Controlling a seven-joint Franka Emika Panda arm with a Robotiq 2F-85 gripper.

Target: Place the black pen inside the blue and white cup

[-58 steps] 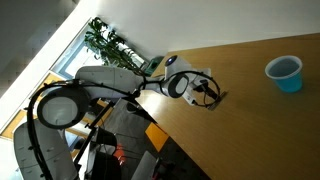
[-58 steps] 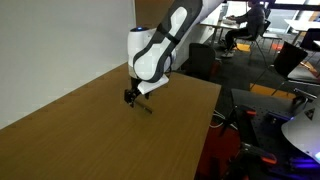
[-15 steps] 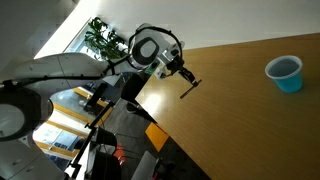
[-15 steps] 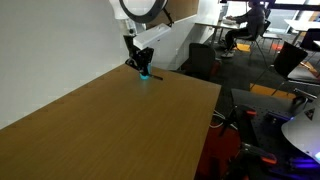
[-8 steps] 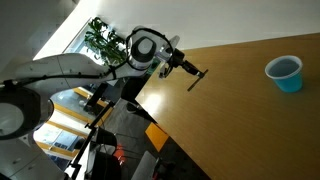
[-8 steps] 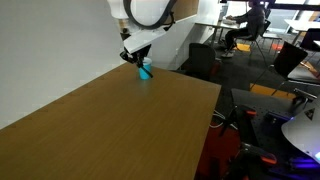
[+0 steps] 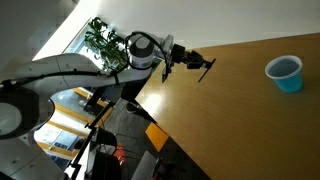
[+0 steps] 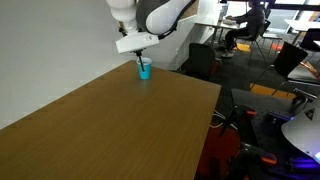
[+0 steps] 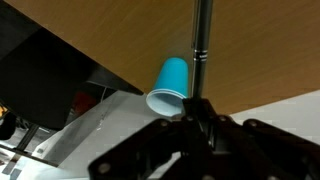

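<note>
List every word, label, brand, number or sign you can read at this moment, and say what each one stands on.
No text can be read in any view.
The blue and white cup shows no print.
The black pen, held in the end effector, has no legible marking.
The wooden table is plain.
The office furniture in the background of an exterior view is too small and blurred to read.

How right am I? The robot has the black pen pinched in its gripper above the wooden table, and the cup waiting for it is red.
Not quite: the cup is light blue with a whitish rim, not red, as seen in an exterior view and in the wrist view. The rest holds: the gripper has the black pen pinched above the wooden table.
</note>
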